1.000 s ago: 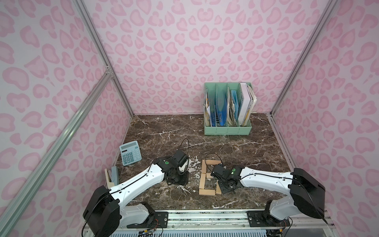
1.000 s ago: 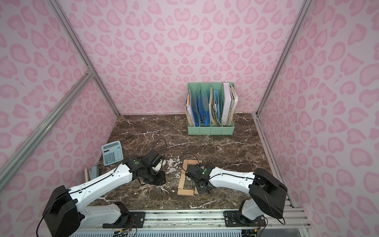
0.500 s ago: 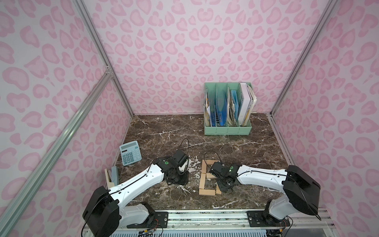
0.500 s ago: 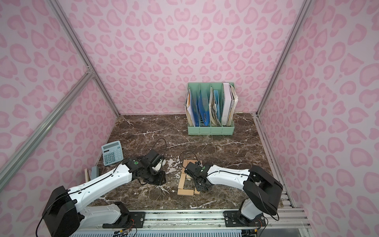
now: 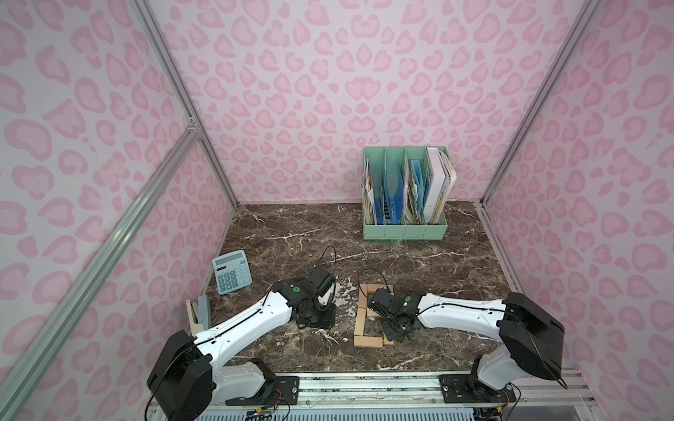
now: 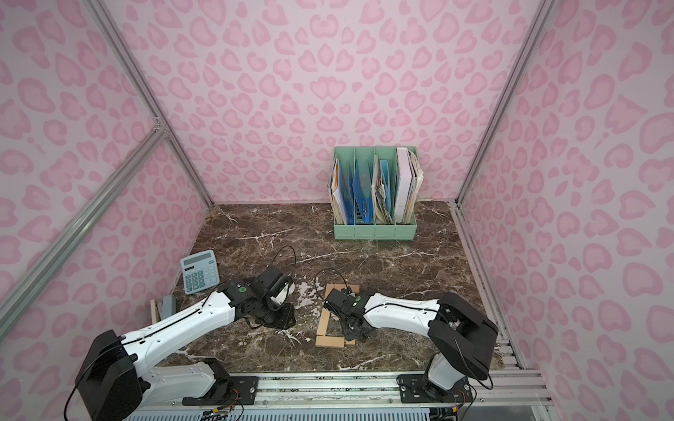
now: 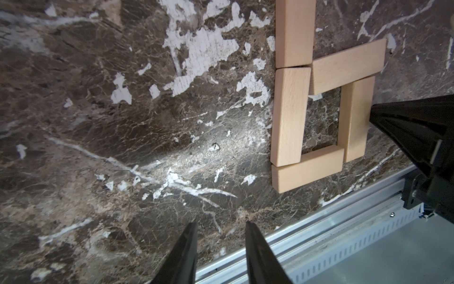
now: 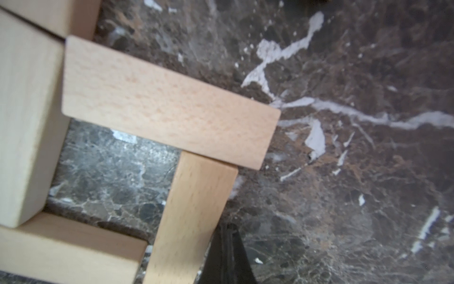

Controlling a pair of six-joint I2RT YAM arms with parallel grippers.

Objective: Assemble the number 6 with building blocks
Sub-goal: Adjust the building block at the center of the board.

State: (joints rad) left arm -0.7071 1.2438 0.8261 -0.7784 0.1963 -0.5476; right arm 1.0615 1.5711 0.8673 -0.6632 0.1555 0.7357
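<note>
While both arms reach over the marble table [image 5: 419,255], the 6 [image 5: 361,320] lies flat between them, near the front edge.
Planks [image 7: 290,115] meet end to side, closing the lower loop. Right gripper [image 8: 227,236]: jaws pressed together, tip touching the outer side of the loop's right plank [image 7: 356,118]. Left gripper [image 7: 220,225]: jaws slightly spread, empty, over bare table beside the 6.

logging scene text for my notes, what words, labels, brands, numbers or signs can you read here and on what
No text can be read in any view.
calculator: key markings and display too small to read.
folders in the green file rack: any print on them is too small to read.
building blocks: plain wood, no marks on the faces that show.
</note>
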